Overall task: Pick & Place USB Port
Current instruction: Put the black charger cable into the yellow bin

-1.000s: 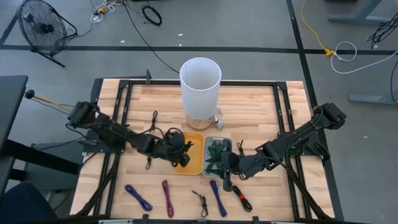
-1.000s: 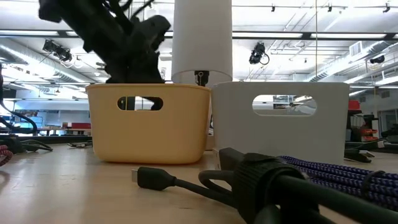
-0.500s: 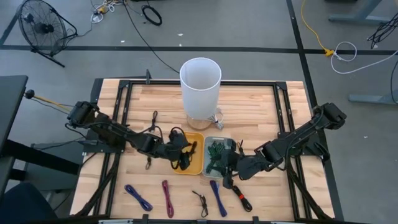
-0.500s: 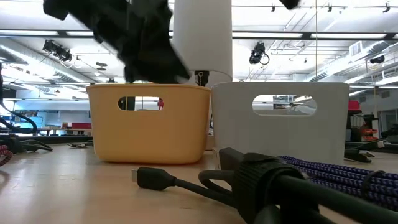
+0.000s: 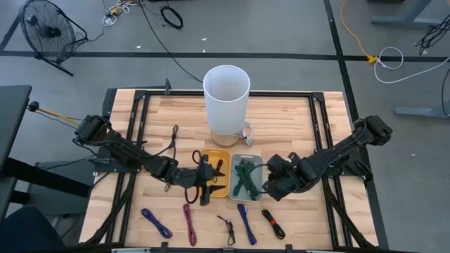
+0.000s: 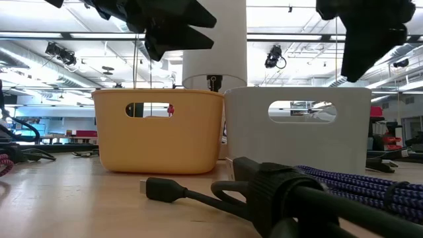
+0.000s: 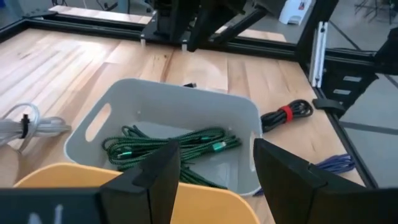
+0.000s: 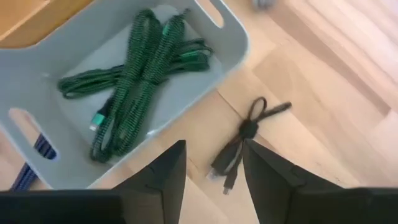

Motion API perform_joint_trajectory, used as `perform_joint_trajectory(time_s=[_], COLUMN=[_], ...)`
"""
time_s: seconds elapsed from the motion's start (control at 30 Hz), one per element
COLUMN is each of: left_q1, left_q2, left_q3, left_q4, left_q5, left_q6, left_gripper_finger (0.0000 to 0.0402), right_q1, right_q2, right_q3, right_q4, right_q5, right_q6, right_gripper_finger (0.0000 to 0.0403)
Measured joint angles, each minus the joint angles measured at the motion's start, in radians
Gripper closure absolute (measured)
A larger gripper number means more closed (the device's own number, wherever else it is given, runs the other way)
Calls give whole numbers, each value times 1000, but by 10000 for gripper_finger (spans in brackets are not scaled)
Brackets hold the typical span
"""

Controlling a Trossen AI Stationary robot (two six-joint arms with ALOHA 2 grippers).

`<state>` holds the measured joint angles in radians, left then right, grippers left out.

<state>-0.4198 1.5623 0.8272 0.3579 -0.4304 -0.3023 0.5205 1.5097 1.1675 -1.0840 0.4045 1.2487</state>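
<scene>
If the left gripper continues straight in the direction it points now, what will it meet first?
Probably the grey bin holding the green cables. The left gripper, jaws open, hovers over the yellow bin and looks across into the grey one. Depth is unclear, so it might pass over the near rim.

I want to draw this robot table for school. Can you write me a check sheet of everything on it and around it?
Surface: wooden table inside a black frame.
Job's things: yellow bin with a black cable; grey bin with green cables.
Clutter: tall white cylinder behind the bins.
Grippers: left gripper open at the yellow bin's front edge, holding nothing; right gripper open beside the grey bin, holding nothing.
Cables: loose on the front of the table are a blue cable, pink cable, purple cable, small black cable and red-tied black cable.
Surroundings: fan and cords on the grey floor.
</scene>
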Motion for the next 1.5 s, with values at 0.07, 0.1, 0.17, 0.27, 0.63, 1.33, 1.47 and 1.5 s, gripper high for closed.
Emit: perform_joint_trajectory(time_s=[0.07,0.1,0.17,0.27,0.63,1.33,1.47,1.5], left_q1=[1,1,0,0,0,0,0,0], left_q2=[0,0,0,0,0,0,0,0], left_q3=[0,0,0,0,0,0,0,0], left_q4=[-2,-2,-2,-1,-2,-2,-2,-2], left_q5=[-1,-2,-1,5,9,9,9,9], left_q6=[0,0,0,0,-1,-2,-2,-2], left_gripper_finger=[193,193,193,193,193,193,193,193], right_q1=[0,0,0,-3,-25,-108,-114,-114], right_q2=[3,4,5,5,5,6,6,6], right_q3=[-5,-12,-37,-93,-248,-466,-503,-512], right_q4=[0,1,4,20,210,514,576,589], right_q5=[-2,-2,-5,-36,-71,-83,-83,-82], right_q6=[24,24,30,57,56,26,18,18], right_gripper_finger=[246,246,246,246,246,246,246,246])
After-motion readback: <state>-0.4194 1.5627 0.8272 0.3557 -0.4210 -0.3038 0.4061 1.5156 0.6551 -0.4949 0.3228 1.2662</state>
